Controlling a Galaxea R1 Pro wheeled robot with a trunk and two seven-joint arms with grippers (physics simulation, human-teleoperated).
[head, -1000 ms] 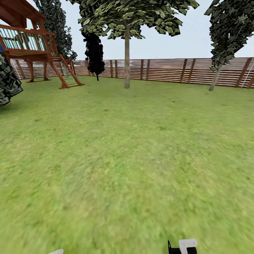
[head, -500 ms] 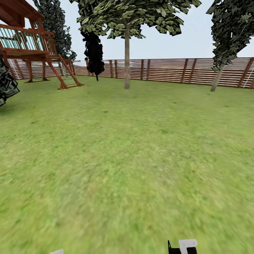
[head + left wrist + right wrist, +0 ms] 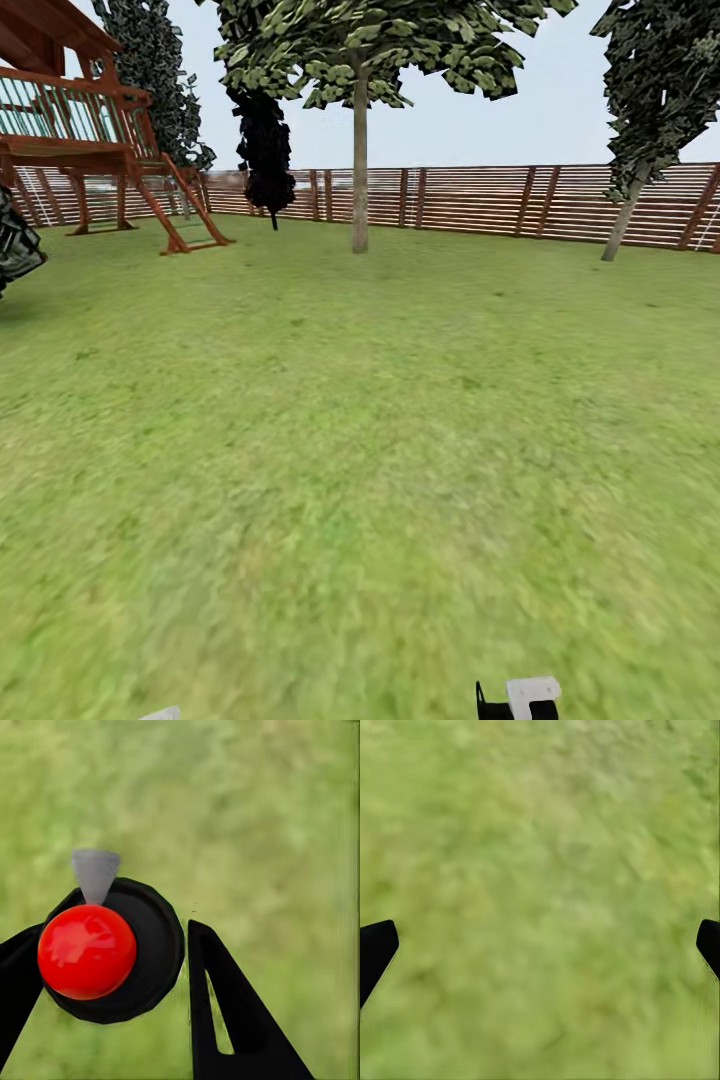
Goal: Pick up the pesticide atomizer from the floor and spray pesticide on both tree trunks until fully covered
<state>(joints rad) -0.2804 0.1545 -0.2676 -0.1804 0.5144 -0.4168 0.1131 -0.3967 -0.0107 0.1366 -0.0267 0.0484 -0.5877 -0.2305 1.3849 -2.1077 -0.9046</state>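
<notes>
In the left wrist view my left gripper (image 3: pixel 112 931) is shut on the pesticide atomizer (image 3: pixel 154 945), seen end-on as a round black body with a red ball and a light grey nozzle, above blurry grass. My right gripper (image 3: pixel 545 928) is open over bare lawn, its black fingertips (image 3: pixel 376 949) far apart. In the head view a tree with a straight pale trunk (image 3: pixel 360 170) and a green crown stands far ahead by the fence. A second tree with a leaning pale trunk (image 3: pixel 620 220) stands at the far right.
A red-brown slatted fence (image 3: pixel 470 200) closes the back of the lawn (image 3: pixel 360 450). A wooden play tower with a ladder (image 3: pixel 90 130) stands at the far left. A narrow black cypress-like tree (image 3: pixel 265 150) is beside it. Dark foliage (image 3: pixel 15 245) pokes in at the left edge.
The whole head view has shifted: the play tower and the dark foliage have slid left and the fence line sits slightly closer, so the camera has moved. The grippers look unchanged.
</notes>
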